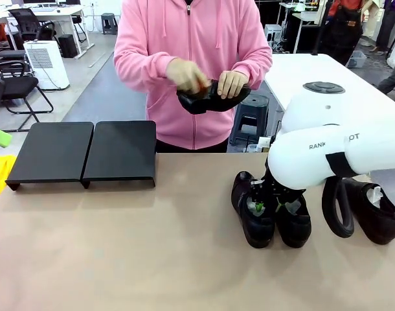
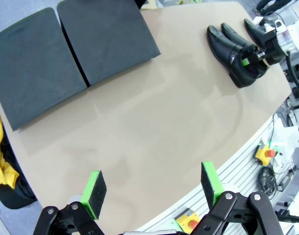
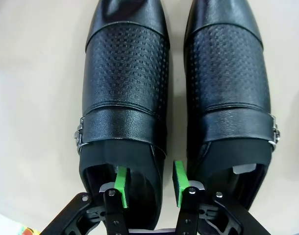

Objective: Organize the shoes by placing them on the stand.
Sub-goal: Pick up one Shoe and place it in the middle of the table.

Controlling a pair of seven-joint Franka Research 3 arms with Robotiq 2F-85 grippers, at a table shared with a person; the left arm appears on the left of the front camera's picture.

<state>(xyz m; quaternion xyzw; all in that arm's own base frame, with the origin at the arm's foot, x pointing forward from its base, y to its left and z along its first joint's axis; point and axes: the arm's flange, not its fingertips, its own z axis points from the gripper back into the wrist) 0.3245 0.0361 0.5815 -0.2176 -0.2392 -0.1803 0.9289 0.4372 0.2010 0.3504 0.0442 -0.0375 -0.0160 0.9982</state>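
I see the stand (image 1: pixel 87 152): two flat matte-black panels side by side. Well right of it, a glossy black pair of shoes (image 1: pixel 252 207) stands with toes away from me. A paper-stuffed third shoe (image 1: pixel 372 210) sits farther right. A fourth shoe (image 1: pixel 207 98) is held up beyond it in a person's hands (image 1: pixel 233 83).

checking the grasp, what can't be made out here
- Front view: white arm link hides most of the right gripper over the shoe pair.
- Front view: the person's hands cover much of the held shoe; the orange item there is too small to name.
- Right wrist view: shoe toes cut off by top edge.
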